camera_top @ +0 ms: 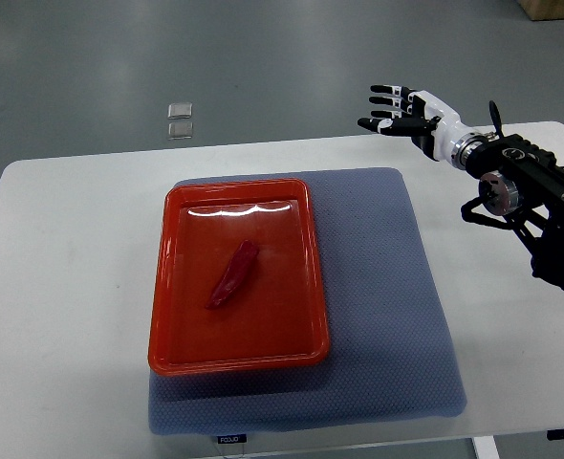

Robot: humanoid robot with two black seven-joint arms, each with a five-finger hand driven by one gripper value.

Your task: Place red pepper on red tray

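A red pepper [232, 273] lies inside the red tray [172, 287], near its middle, pointing from lower left to upper right. The tray rests on a blue-grey mat [387, 287] on the white table. My right hand [394, 110] is raised above the table's far right edge, well away from the tray, with its fingers spread and holding nothing. Its arm comes in from the right edge. The left arm does not show.
The white table [62, 287] extends to the left and right of the mat. Two small clear squares [180, 120] lie on the grey floor beyond the table's far edge.
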